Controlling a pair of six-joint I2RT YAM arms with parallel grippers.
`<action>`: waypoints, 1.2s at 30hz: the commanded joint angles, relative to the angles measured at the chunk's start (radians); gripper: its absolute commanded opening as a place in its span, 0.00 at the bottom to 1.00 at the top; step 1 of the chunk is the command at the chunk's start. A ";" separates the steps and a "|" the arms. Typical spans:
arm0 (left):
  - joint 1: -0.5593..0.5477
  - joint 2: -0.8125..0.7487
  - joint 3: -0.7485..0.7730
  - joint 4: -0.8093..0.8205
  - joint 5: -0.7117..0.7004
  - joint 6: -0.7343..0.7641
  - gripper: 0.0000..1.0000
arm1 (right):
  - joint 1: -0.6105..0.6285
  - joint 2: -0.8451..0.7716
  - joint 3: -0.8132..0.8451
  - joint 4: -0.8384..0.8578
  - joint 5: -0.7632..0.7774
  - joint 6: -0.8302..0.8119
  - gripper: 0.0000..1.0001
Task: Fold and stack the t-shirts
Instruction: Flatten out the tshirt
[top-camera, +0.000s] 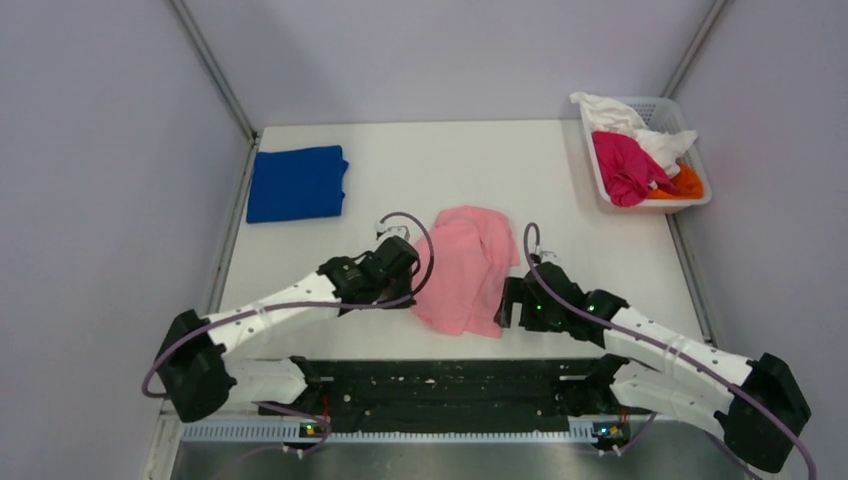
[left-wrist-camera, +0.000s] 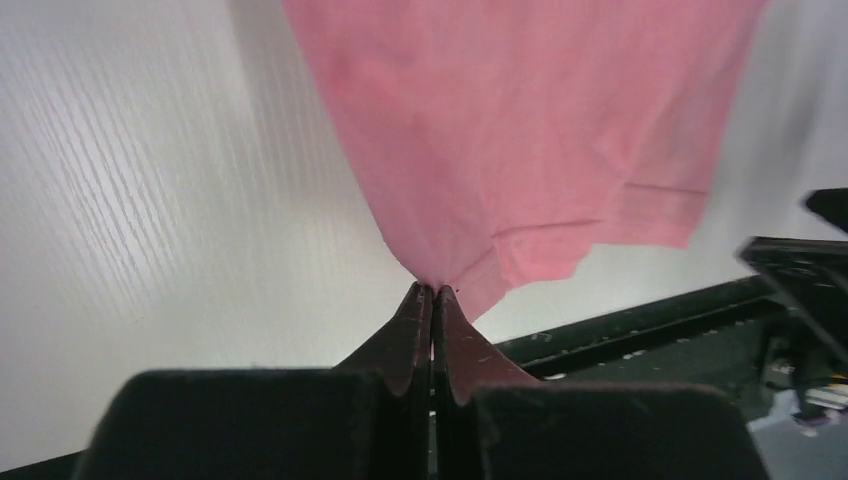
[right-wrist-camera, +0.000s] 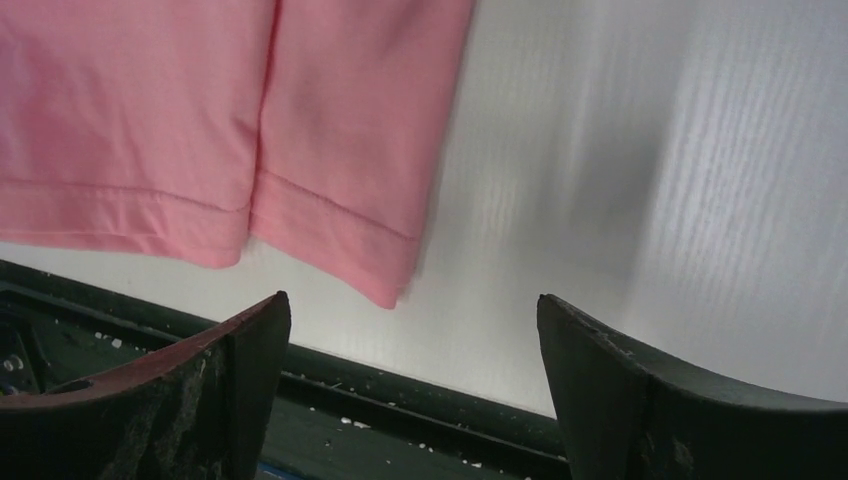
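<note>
A light pink t-shirt (top-camera: 465, 268) lies partly folded in the middle of the white table, between my two grippers. My left gripper (top-camera: 412, 292) is at its left edge; in the left wrist view it (left-wrist-camera: 433, 288) is shut on a pinch of the pink cloth (left-wrist-camera: 520, 130), which is pulled into a point. My right gripper (top-camera: 506, 302) is at the shirt's near right corner. In the right wrist view it (right-wrist-camera: 410, 300) is open and empty, and the pink hem (right-wrist-camera: 330, 215) lies just ahead of it. A royal blue t-shirt (top-camera: 297, 183) lies folded at the far left.
A white slotted basket (top-camera: 701, 200) at the far right holds white (top-camera: 620, 115), magenta (top-camera: 622, 165) and orange (top-camera: 688, 183) shirts. A black rail (top-camera: 440, 385) runs along the near table edge. Grey walls close in the left, back and right.
</note>
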 joint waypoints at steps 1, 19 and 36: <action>-0.001 -0.142 0.064 0.038 -0.042 0.019 0.00 | 0.045 0.077 -0.011 0.219 -0.069 -0.032 0.88; 0.001 -0.178 0.189 0.092 -0.240 0.026 0.00 | 0.069 0.322 -0.068 0.445 -0.038 -0.031 0.00; 0.003 -0.297 0.756 0.271 -0.414 0.500 0.00 | 0.069 0.099 0.991 0.162 0.148 -0.662 0.00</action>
